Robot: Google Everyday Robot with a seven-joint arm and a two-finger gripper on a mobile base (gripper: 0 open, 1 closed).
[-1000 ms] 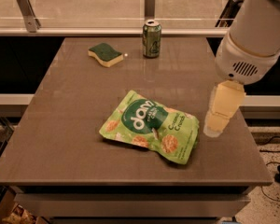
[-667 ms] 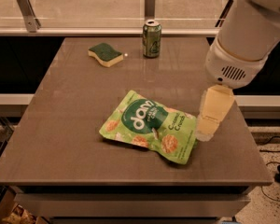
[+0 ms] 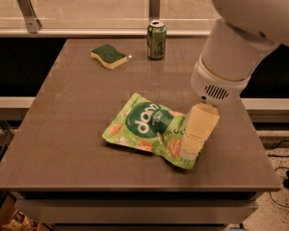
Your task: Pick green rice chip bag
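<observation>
Green rice chip bag (image 3: 143, 129) is lying flat on the brown table (image 3: 62, 129), slightly right of the table's centre and toward the near edge. Its printed face is pointing upward, showing a dark green circle with white lettering and orange round chip pictures on a crinkled light-green surface. The bag is sitting at an angle to the table edges, with one corner pointing toward the far side.

At the far left of the table top, a green-topped yellow sponge (image 3: 108, 56) is resting well apart from the bag. To the right of the sponge, a green soda can (image 3: 156, 40) is standing upright near the far edge, with its opened top showing. Sponge and can are sitting apart from each other, and both are sitting well clear of the bag.

Further right, the cream-coloured gripper (image 3: 191, 149) is pointing downward and to the left, and it is overlapping the right end of the bag. Whether the gripper is open or closed cannot be told from this view, nor can it be told whether it is touching the bag. Above the gripper, the white robot arm (image 3: 231, 57) is entering from the upper right corner, with a slotted vent showing on its round lower housing.
</observation>
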